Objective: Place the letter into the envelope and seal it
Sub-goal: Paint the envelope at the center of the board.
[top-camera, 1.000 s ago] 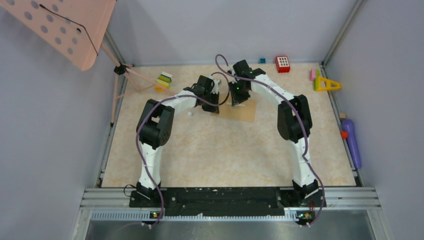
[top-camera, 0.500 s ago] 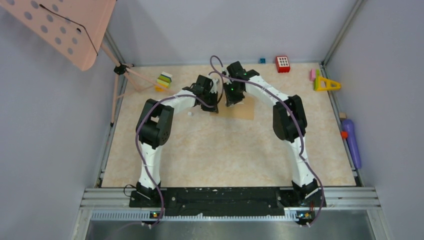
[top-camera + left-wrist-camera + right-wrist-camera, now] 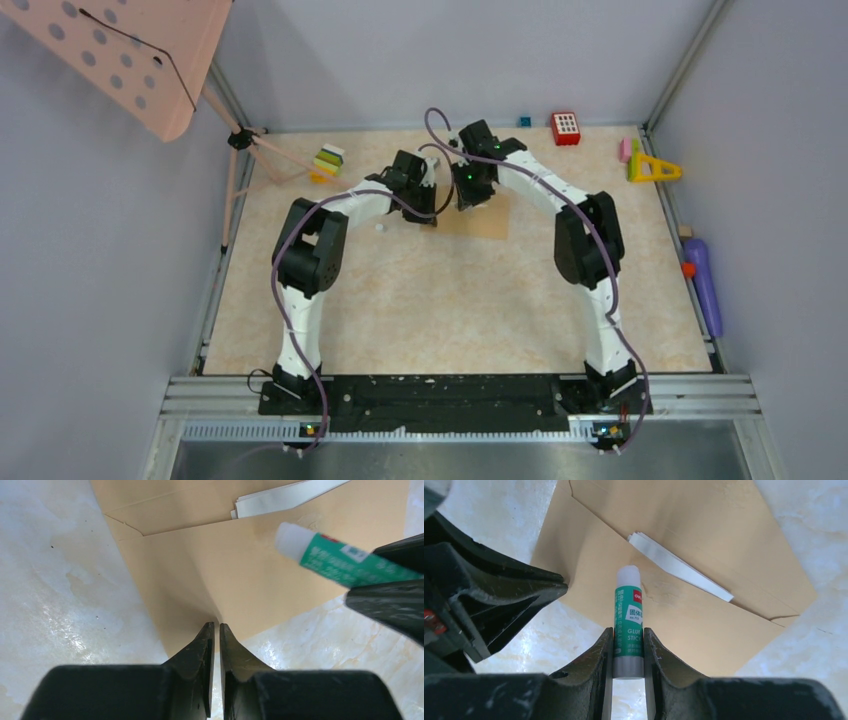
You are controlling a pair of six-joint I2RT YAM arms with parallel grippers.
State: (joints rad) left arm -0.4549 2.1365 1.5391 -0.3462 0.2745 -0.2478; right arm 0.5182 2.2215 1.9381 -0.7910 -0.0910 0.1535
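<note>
The right pincer (image 3: 628, 631) clamps a green glue stick (image 3: 628, 607) and sits slightly further left than a second ago, closer to the left pincer (image 3: 216, 627). The left pincer holds the body of the envelope (image 3: 225, 565) near its edge. The envelope lies open on the desk (image 3: 450, 300) with the letter (image 3: 679, 567) poking out.

I watch the whole counter (image 3: 400, 320) from a fixed camera high behind the near edge, facing downward; both wrist cameras look down close, sharing the same envelope (image 3: 240, 570).
</note>
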